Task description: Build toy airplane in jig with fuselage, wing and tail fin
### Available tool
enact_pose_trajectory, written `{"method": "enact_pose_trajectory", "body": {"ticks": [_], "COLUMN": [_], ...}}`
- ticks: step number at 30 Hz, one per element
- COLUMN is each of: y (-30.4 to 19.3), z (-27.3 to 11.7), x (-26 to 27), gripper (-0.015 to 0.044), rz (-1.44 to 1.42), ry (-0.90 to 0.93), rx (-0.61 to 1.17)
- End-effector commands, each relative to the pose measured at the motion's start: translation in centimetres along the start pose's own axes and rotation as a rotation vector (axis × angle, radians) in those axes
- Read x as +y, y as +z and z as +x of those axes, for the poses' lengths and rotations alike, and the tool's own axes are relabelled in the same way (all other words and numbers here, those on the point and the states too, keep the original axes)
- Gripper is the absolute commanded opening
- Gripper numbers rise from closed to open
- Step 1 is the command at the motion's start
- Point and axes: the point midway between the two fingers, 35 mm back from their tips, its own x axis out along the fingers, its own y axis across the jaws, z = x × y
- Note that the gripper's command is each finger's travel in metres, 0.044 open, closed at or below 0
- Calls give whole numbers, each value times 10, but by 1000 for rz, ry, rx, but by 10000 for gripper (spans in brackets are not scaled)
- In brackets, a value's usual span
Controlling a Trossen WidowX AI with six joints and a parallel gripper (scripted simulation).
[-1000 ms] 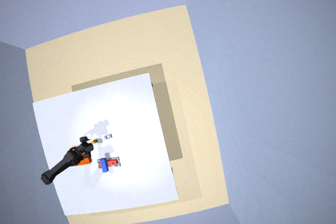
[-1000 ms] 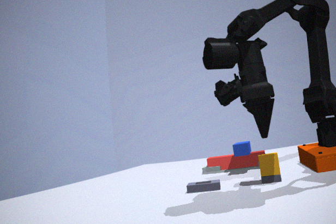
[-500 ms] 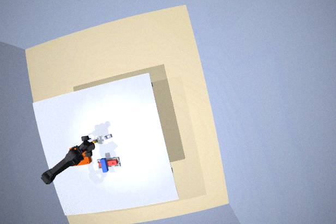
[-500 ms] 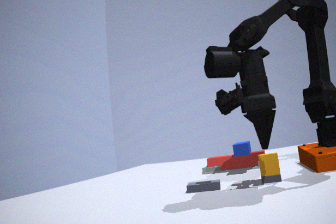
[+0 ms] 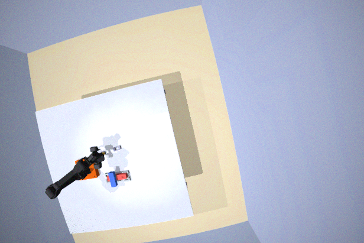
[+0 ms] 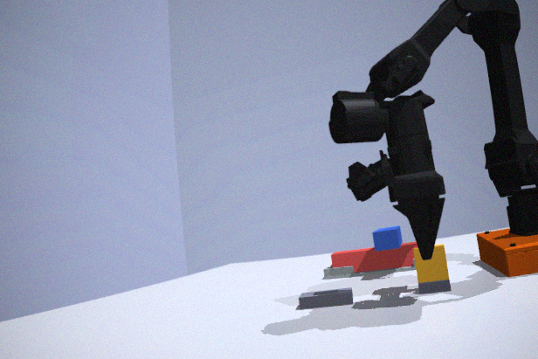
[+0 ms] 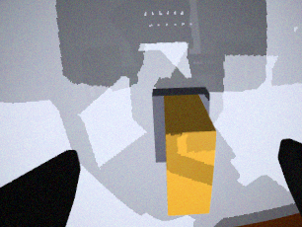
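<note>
The yellow tail fin (image 5: 104, 153) (image 6: 437, 271) (image 7: 189, 197) stands upright in a small dark grey holder (image 6: 434, 286) (image 7: 159, 138). My gripper (image 6: 426, 256) (image 7: 182, 156) is open, pointing down, with its fingertips at the height of the fin's upper part. In the wrist view the fin is between the two spread fingers, with a gap on each side. The red fuselage (image 5: 122, 176) (image 6: 367, 261) lies in the light grey cradle (image 6: 338, 272). The blue wing (image 5: 112, 179) (image 6: 386, 238) sits crosswise on top of the fuselage; its tab is hidden.
A low dark grey block (image 5: 117, 148) (image 6: 320, 300) with a recess in its top lies on the white table (image 5: 148, 194) near the fin holder. The orange arm base (image 5: 94, 174) (image 6: 491, 253) is close to the fin and the cradle.
</note>
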Motion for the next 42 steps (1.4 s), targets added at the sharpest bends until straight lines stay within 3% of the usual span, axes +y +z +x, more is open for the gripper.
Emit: {"method": "enact_pose_trajectory", "body": {"ticks": [1, 13, 28, 35, 42], "y": [-3, -4, -4, -4, -3], "z": [11, 27, 27, 27, 19], "x": [-1, -3, -3, -3, -2], "gripper": [440, 440, 46, 0, 0], "rz": [4, 4, 4, 4, 15], "ry": [-8, -8, -8, -8, -9], "rx": [16, 16, 16, 16, 27]}}
